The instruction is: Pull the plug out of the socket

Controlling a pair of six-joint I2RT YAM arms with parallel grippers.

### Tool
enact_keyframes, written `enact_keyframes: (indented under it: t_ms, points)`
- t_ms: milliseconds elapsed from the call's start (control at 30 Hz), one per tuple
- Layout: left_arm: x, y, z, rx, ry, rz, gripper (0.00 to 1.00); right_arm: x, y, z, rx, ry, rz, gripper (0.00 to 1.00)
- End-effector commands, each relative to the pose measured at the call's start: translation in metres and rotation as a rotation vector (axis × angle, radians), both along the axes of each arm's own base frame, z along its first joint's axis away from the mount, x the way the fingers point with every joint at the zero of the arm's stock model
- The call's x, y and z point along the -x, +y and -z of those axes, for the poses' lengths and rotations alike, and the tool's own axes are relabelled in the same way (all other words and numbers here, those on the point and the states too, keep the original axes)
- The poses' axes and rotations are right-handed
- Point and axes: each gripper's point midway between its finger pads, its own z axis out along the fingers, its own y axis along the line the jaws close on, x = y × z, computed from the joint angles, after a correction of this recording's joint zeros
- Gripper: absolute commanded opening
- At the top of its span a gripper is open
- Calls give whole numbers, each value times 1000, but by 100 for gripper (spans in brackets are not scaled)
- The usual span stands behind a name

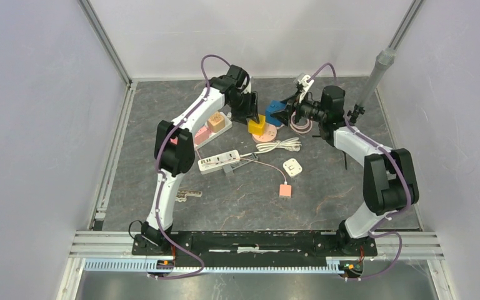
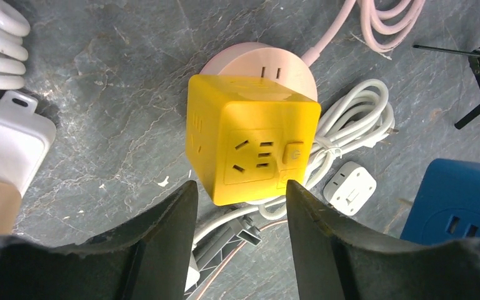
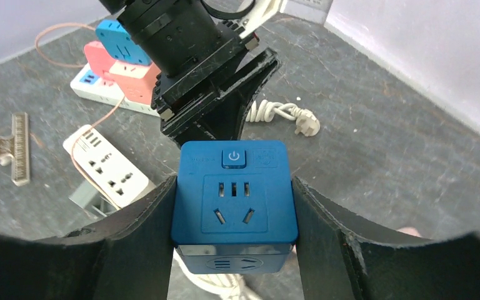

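A yellow cube plug (image 2: 253, 147) sits on top of a round pink socket (image 2: 262, 59), whose pink cord runs off to the back. My left gripper (image 2: 240, 184) hovers just above the cube with its jaws open; both black fingers stand clear of the cube's sides. In the top view the yellow cube plug (image 1: 257, 125) and left gripper (image 1: 250, 115) are at the back centre. Right beside them, my right gripper (image 3: 234, 181) is shut on a blue cube adapter (image 3: 234, 194), fingers pressed against its two sides. That blue cube adapter (image 1: 277, 111) is held just right of the yellow cube.
A white power strip (image 1: 220, 161), a white square adapter (image 1: 293, 167) and a small pink plug (image 1: 285, 190) on a thin cord lie mid-table. A coiled white cable (image 1: 279, 146) lies near the socket. A white strip with blocks (image 1: 209, 128) is at the left, a metal clip (image 1: 187, 195) nearer.
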Motion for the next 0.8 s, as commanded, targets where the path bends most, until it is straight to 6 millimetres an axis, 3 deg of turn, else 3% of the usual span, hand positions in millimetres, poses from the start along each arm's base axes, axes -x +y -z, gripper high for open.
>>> enact_keyframes:
  t_ms: [0, 133, 267, 333, 400, 467, 767]
  points:
    - [-10, -1, -46, 21, -152, 58, 62, 7, -14, -32, -74, 54, 141, 0]
    - [-10, 6, -66, 23, -221, 49, 66, 1, -51, -9, -8, 158, 411, 0]
    - [-15, 27, -87, -33, -339, -23, 74, 8, -92, 18, 95, 254, 638, 0]
    - [-14, 36, -99, -48, -389, -49, 79, 15, -107, 28, 134, 272, 711, 0]
    - [-14, 44, -107, -63, -426, -81, 91, 22, -120, 39, 183, 308, 776, 0]
    - [-14, 51, -111, -77, -450, -103, 100, 32, -130, 52, 234, 360, 813, 0]
    - [-12, 64, -144, -100, -594, -106, 100, 68, -157, 102, 405, 540, 917, 0]
